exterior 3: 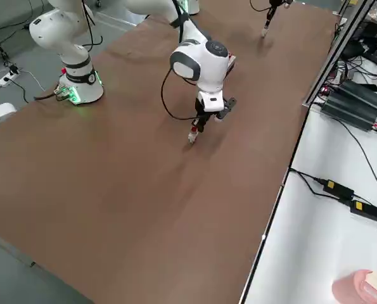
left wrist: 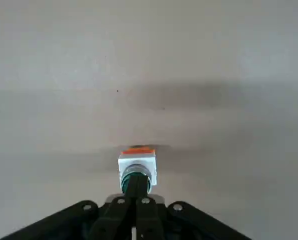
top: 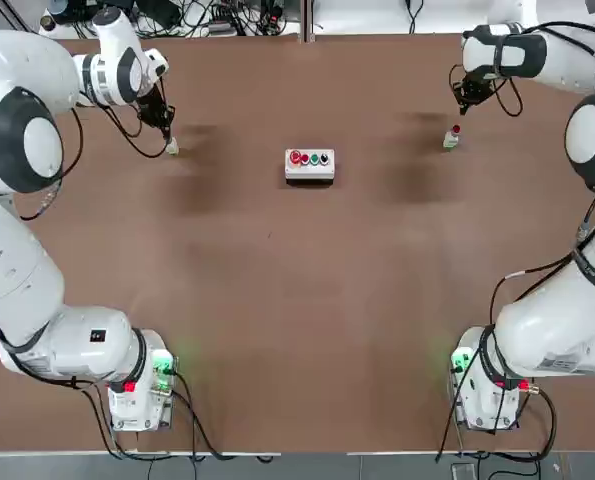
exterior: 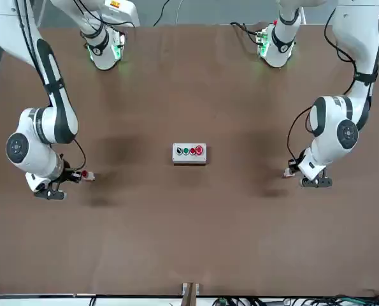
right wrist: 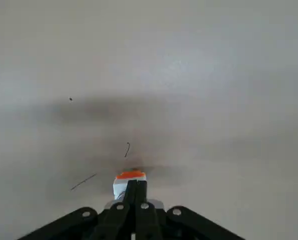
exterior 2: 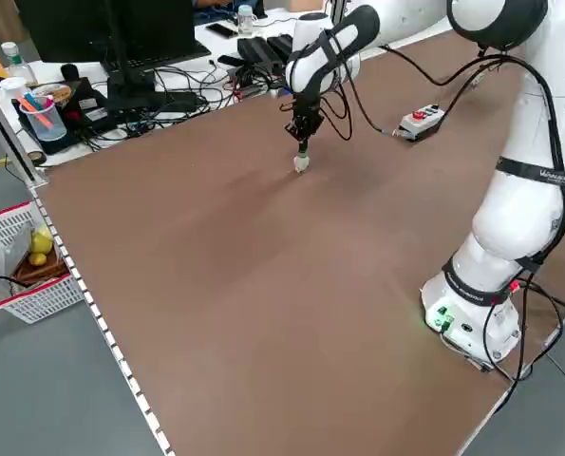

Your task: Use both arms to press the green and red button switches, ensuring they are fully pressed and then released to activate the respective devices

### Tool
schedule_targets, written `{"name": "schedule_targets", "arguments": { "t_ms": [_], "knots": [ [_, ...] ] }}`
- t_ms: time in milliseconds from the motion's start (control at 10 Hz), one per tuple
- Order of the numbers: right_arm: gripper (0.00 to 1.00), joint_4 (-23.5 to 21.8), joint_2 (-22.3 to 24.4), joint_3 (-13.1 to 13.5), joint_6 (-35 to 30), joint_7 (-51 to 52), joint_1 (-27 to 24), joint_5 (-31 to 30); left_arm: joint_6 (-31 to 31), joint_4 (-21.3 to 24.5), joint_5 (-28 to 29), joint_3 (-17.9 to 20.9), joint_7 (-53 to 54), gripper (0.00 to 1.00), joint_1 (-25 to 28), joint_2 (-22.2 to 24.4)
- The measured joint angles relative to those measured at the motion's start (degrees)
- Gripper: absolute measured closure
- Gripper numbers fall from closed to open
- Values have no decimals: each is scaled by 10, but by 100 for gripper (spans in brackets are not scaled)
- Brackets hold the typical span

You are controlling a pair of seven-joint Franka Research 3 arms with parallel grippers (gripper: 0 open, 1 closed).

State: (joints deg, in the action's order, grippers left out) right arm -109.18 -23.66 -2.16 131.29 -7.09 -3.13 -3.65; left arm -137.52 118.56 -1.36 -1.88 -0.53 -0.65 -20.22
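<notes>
The left gripper (top: pixel 166 134), fingers together, has its tip down on the green button switch (top: pixel 172 148) near the table's (top: pixel 277 300) far left part. The right gripper (top: pixel 464 103), fingers likewise closed, is just over the red button switch (top: pixel 451 138) towards the far right edge. Between the two switches, well apart from each, sits a white button box (top: pixel 309 164).

Left arm reaches to the far left of the bench, wrist bent down, left claw (top: pixel 169 140) pointing at the surface, fingers (left wrist: pixel 136 192) closed together. Right arm reaches far right, right claw (top: pixel 460 108) likewise lowered, fingers (right wrist: pixel 135 195) pressed shut.
</notes>
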Motion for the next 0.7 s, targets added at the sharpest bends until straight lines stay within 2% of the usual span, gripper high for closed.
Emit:
{"name": "schedule_targets", "arguments": {
  "t_ms": [700],
  "knots": [
    [99,0,-10,-1,16,0,1,0,-11,5,0,0,-3,99,0,-2]
  ]
}}
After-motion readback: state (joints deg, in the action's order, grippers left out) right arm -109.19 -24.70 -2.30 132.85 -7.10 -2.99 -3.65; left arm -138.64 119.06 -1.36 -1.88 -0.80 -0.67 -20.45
